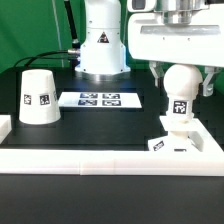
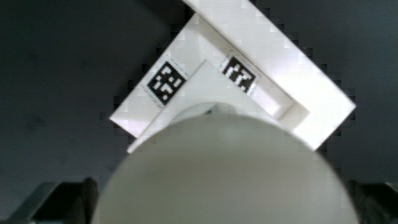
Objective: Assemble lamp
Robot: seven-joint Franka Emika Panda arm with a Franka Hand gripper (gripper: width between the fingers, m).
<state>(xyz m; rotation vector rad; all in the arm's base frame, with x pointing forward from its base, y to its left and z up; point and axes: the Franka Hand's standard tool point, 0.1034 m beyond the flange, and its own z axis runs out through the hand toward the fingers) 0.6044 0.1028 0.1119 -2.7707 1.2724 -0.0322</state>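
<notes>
Supervisor: Bulb handling, please. What am I dealing with, and where is it?

Operator: The bulb (image 1: 181, 88) is at the end effector (image 1: 182, 80) at the exterior view's right, with the fingers (image 1: 158, 72) apart on either side of the ball. It is neck down directly over the base (image 1: 172, 143). I cannot tell whether the neck touches the base or sits just above it. I judge the bulb light and rigid, but it is round, so it could twist between flat pads. I would grip across the widest part of the ball and leave the tagged neck free for seating.

Supervisor: And the other pieces?

Operator: The base looks blocky and steady, and it sits just beside the white rail (image 1: 110, 160) at the front of the surface (image 1: 100, 125). The shade (image 1: 40, 97) stands wide end down, well apart at the exterior view's left, on the far side of the marker board (image 1: 100, 99) from the bulb. I expect it to be light and thin-walled, and best pinched at its narrow top.

Supervisor: Any containers?

Operator: None proper. The shade is an upturned cup whose inside is hidden from me, and the rail only fences the surface. In the wrist view the bulb covers the spot on the base beneath it, so I cannot see a socket.
</notes>
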